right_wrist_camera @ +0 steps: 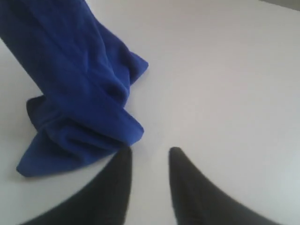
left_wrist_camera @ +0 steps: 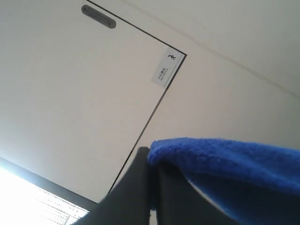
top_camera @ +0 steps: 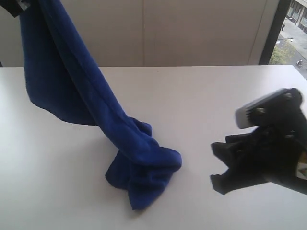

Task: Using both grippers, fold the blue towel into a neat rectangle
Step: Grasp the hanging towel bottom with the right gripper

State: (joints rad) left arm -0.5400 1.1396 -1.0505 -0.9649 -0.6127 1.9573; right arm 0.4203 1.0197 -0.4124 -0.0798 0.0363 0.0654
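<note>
1. The table (top_camera: 216,86) is our folding surface, so we want the cloth lying flat on it, below both claws, before any fold
2. The towel (top_camera: 91,96) hangs as a twisted rope from the left claw (left_wrist_camera: 153,187), which is clamped on its top edge high above the table; its lower end lies bunched on the table just ahead of the right claw (right_wrist_camera: 149,183)
3. The right claw sits low and empty, with its jaws a modest gap apart; we judge it should slide forward to the nearest loose corner and pinch one layer only
4. We would then draw the two claws apart to spread the cloth, with the left grip held firm so nothing slips
</note>
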